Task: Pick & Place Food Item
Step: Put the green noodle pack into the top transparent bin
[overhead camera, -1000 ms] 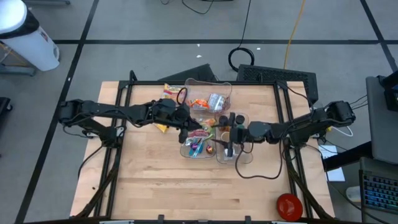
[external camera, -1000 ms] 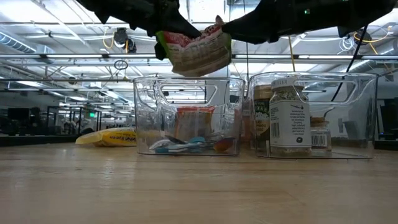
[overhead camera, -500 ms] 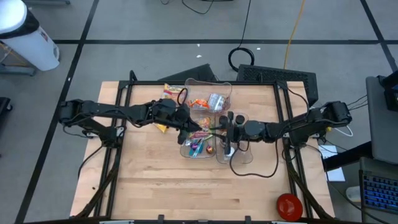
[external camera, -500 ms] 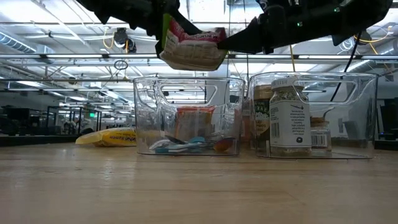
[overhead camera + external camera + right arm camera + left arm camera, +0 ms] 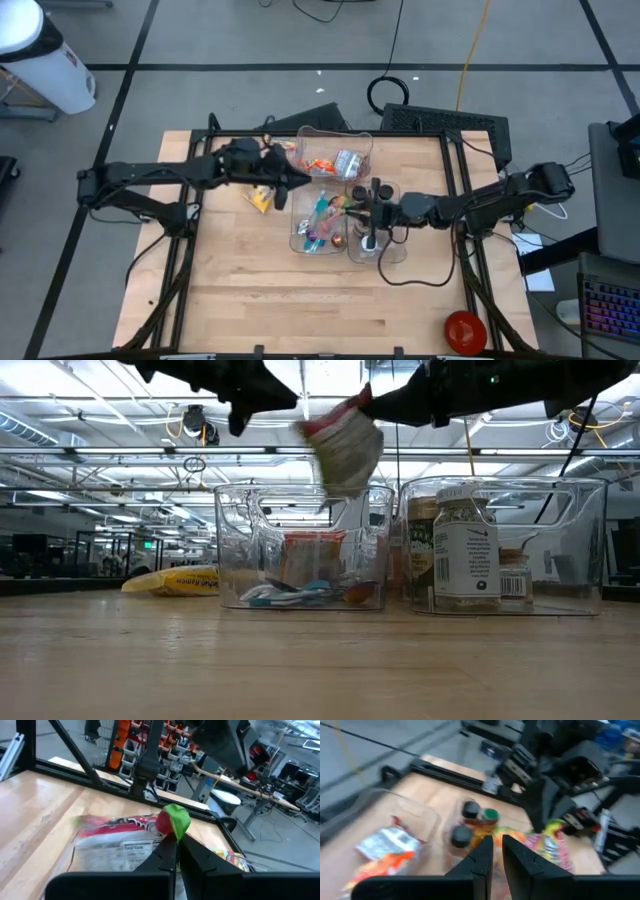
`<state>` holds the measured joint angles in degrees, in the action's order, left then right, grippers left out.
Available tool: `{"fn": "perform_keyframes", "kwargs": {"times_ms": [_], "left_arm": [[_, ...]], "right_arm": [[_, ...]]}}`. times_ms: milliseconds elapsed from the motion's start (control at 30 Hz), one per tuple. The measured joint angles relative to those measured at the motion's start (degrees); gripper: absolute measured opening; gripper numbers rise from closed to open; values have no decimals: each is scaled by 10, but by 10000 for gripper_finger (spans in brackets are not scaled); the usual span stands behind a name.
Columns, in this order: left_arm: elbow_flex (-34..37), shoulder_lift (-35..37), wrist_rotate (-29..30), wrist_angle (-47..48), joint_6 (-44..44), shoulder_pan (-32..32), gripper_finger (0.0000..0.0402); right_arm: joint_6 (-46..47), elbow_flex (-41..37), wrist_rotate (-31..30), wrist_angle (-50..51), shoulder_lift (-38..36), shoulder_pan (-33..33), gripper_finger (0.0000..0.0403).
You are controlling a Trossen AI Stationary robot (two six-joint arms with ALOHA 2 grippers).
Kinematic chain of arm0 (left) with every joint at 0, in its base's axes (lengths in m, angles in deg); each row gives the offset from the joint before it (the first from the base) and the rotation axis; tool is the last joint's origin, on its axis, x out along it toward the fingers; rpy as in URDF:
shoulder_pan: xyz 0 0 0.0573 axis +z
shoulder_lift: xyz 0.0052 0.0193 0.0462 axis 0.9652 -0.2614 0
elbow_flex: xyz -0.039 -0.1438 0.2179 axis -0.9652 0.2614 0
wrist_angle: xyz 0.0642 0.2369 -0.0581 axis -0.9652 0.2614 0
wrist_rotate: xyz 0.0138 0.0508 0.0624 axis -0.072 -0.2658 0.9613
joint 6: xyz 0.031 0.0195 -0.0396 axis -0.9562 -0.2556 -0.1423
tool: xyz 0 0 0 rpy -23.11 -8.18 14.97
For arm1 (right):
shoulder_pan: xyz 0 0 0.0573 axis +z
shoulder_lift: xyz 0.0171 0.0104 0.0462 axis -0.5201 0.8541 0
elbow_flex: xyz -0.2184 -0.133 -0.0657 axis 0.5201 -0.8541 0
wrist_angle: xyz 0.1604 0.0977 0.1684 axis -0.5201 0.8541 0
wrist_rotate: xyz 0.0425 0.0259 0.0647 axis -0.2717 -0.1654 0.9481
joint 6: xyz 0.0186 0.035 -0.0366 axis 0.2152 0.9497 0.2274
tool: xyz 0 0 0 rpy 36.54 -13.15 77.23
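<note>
A red, green and white food packet (image 5: 345, 445) hangs in the air above the middle clear bin (image 5: 305, 545), and my right gripper (image 5: 378, 402) is shut on it. The right wrist view shows the packet (image 5: 115, 851) just past the fingers. My left gripper (image 5: 497, 851) is a little open with nothing between its fingers. It stands off to the left of the packet, near the far bin (image 5: 335, 155). The packet (image 5: 551, 845) also shows in the left wrist view. My right gripper pinches the packet's green and red corner (image 5: 172, 822) between its two fingers. The fingers come about level from the table's right side. The packet hangs below them, lifted clear over the middle bin.
The middle bin (image 5: 320, 225) holds small coloured items. A clear bin (image 5: 500, 545) to its right holds jars, and the far bin holds snack packets. A yellow packet (image 5: 262, 198) lies on the table to the left. A red object (image 5: 465, 330) sits near the front right corner.
My right gripper has shut on the packet's corner. My left gripper has let the packet go and drawn back toward the table's left and far edges. The packet, held by my left gripper alone before, now hangs down from my right gripper alone.
</note>
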<state>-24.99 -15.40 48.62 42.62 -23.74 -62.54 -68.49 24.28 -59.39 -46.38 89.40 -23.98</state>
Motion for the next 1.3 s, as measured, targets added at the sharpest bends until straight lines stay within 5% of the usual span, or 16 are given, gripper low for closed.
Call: {"fn": "perform_keyframes", "kwargs": {"times_ms": [267, 533, 833, 1133, 1300], "left_arm": [[0, 24, 140, 39, -1, -23, 46], [0, 19, 154, 34, 5, -25, 47], [0, 19, 158, 32, 3, -25, 47], [0, 19, 164, 21, -8, -24, 47], [0, 19, 161, 23, -8, -25, 47]], "right_arm": [[-17, 0, -71, 2, -27, -13, 1], [-64, 0, -169, 37, -28, -126, 0], [-123, 0, -164, 15, 10, -263, 0], [-151, 0, -49, 48, 53, -293, 0], [-149, 0, -43, 48, 58, -293, 14]]}}
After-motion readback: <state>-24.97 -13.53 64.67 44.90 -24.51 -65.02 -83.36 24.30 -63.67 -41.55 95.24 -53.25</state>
